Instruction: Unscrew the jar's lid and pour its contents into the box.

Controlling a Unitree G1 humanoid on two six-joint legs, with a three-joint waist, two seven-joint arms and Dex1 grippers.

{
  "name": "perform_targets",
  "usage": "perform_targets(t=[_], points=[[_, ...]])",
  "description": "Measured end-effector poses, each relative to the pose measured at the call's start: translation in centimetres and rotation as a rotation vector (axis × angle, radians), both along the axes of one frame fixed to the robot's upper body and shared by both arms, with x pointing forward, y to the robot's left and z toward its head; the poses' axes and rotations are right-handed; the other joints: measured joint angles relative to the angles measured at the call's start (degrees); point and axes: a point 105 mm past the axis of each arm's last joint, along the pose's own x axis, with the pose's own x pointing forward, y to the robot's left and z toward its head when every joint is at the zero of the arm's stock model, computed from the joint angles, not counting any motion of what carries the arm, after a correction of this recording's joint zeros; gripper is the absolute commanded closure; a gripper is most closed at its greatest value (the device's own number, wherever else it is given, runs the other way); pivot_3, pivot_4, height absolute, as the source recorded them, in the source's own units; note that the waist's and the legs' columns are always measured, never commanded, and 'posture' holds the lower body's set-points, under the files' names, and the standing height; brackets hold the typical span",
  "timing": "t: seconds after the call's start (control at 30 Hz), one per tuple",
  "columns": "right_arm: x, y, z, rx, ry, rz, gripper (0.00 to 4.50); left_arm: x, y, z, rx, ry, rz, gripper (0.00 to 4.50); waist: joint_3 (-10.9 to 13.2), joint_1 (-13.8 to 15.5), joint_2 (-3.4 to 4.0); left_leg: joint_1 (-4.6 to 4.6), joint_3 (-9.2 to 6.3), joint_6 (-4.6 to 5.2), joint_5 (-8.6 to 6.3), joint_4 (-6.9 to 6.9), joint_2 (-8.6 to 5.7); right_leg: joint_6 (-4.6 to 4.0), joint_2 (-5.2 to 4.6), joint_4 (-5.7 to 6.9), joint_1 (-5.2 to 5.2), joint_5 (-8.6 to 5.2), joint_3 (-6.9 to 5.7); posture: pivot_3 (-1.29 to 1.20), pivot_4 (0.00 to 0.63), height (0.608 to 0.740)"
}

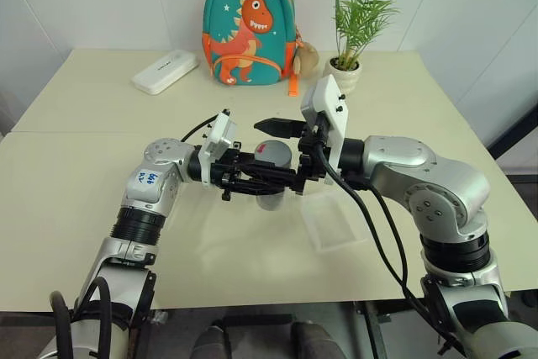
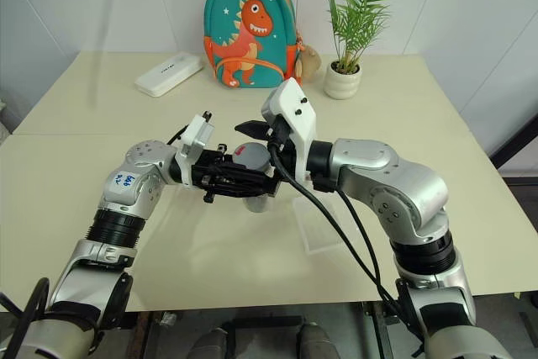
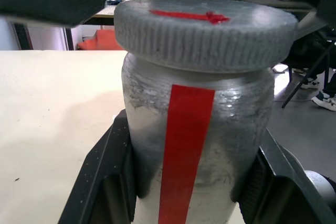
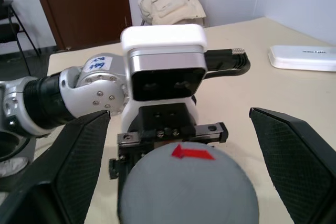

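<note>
Holding the jar [image 3: 194, 145] clear of the table, the left gripper [image 1: 252, 176] was clamped on its body, lid [image 4: 188, 188] still screwed on. The right gripper [image 4: 184, 161] stood wide apart, one finger on each side of the lid, not touching it. Risks: an off-centre closure could slip on the ribbed rim, or twisting could spin the jar within the left grip. The box [image 1: 330, 220] lay just beside and below.

Silvery-grey cylindrical jar [image 3: 189, 145] with red vertical stripe, ribbed grey round lid [image 3: 202, 32] with red mark, clear square plastic box [image 1: 329, 220], cream worktop [image 1: 84, 182], teal dinosaur backpack [image 1: 249, 27]
</note>
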Motion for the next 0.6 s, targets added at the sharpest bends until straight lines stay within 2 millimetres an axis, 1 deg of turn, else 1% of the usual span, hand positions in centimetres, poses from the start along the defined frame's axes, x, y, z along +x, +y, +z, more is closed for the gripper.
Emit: perform_targets(t=[0.1,0.27,0.47,0.6], points=[[0.5,-0.2,-0.2,-0.009,-0.006,-0.026,0.03,0.0,0.0,0.0,0.0,0.0,0.001,2.57,0.0,0.0,0.0,-0.02,0.0,0.0,0.0,0.01,0.0,0.0,0.0,0.01,-0.01,0.0,0.0,0.0,0.15,0.74],[0.6,-0.4,-0.3,-0.018,-0.01,-0.037,0.03,0.1,0.0,0.0,-0.001,0.0,0.008,2.57,0.0,0.0,0.0,-0.05,-0.01,0.0,0.0,0.01,0.0,0.0,0.01,0.02,-0.03,0.0,0.0,0.0,0.15,0.74],[0.3,-1.4,-0.6,-0.041,-0.019,-0.056,0.03,0.1,0.0,0.0,-0.001,0.001,0.012,2.57,0.0,0.0,0.0,-0.1,-0.03,0.0,0.0,0.07,0.0,0.02,0.01,0.02,-0.05,0.01,-0.01,0.0,0.15,0.74],[0.1,-1.8,-0.6,-0.048,-0.015,-0.058,0.03,0.1,0.0,0.0,-0.001,0.001,0.012,2.57,0.0,0.0,0.0,-0.1,-0.04,0.0,0.0,0.08,0.0,0.03,0.01,0.03,-0.05,0.02,0.0,0.0,0.15,0.74]])
